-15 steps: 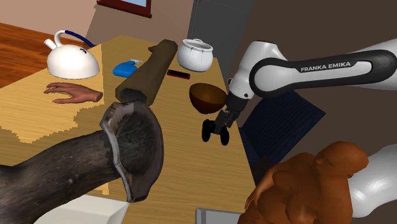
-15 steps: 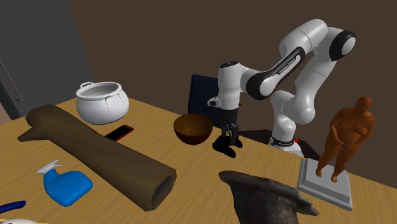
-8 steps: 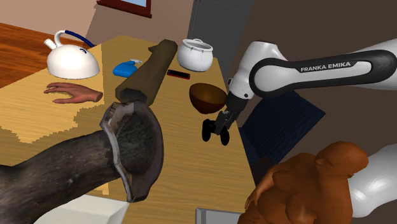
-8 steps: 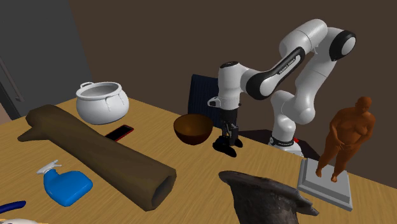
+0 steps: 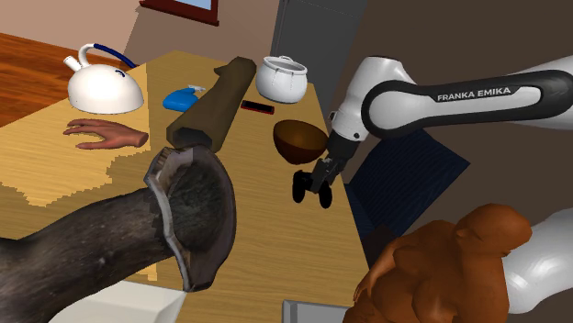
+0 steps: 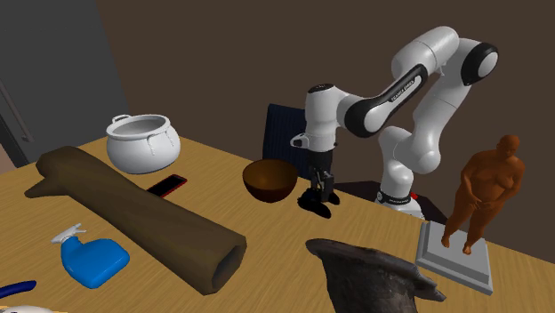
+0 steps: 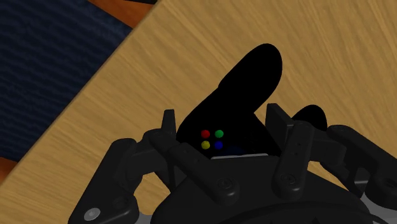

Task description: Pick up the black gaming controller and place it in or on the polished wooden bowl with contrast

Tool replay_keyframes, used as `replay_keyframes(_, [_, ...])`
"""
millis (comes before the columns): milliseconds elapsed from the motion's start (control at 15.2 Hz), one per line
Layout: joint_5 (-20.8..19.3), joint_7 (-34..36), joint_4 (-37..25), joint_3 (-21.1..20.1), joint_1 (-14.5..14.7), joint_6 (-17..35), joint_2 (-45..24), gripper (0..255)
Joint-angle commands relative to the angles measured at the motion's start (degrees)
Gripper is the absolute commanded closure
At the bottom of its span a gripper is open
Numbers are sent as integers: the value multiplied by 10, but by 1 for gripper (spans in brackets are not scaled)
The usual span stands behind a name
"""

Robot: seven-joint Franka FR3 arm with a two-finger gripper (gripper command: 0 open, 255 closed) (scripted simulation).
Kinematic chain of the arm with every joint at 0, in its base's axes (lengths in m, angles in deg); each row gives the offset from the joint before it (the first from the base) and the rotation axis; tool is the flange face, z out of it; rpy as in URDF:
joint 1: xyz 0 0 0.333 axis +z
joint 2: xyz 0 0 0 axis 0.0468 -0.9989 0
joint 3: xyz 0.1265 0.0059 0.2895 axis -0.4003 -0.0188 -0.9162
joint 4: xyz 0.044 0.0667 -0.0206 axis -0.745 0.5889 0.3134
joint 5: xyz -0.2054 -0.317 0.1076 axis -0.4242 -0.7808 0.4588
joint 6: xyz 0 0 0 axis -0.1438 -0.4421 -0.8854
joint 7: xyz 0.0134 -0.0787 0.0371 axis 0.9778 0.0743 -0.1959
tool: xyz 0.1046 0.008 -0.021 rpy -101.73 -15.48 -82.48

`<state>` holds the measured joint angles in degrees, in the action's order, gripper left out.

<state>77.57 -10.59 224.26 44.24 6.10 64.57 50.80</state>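
The black gaming controller (image 5: 308,190) rests near the table's edge, close to the arm's stand, just beside the brown wooden bowl (image 5: 300,139). My black gripper (image 5: 321,174) comes down on it from above and is shut on its body. In the wrist view the controller (image 7: 238,102), with four coloured buttons, is clasped between both fingers of the gripper (image 7: 222,127), one handle sticking out ahead. The second exterior view has the gripper (image 6: 322,185) over the controller (image 6: 317,203), to the right of the bowl (image 6: 269,180).
A long brown log (image 5: 213,103), a white pot (image 5: 281,79), a red-black phone (image 5: 256,107), a blue spray bottle (image 5: 187,96), a white kettle (image 5: 104,86) and a model hand (image 5: 106,134) lie further off. A dark hollow object (image 5: 188,216) and a brown figurine (image 6: 485,191) stand nearby.
The fingers have stayed closed on the controller since one second ago. The arm and controller have hardly moved.
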Motion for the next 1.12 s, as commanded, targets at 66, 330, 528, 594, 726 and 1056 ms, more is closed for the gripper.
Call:
replay_keyframes(66, [-3,3,-17,2,-1,-24,8,255])
replay_keyframes(330, [-7,8,-40,4,-2,-58,19,255])
replay_keyframes(528, [-9,11,-58,5,-3,-83,25,255])
replay_keyframes(594, [-10,12,-65,6,-3,-91,27,255])
replay_keyframes(726, [-11,14,-78,7,-4,-107,30,255])
replay_keyframes(1056, [-15,20,-112,10,-5,-146,35,255])
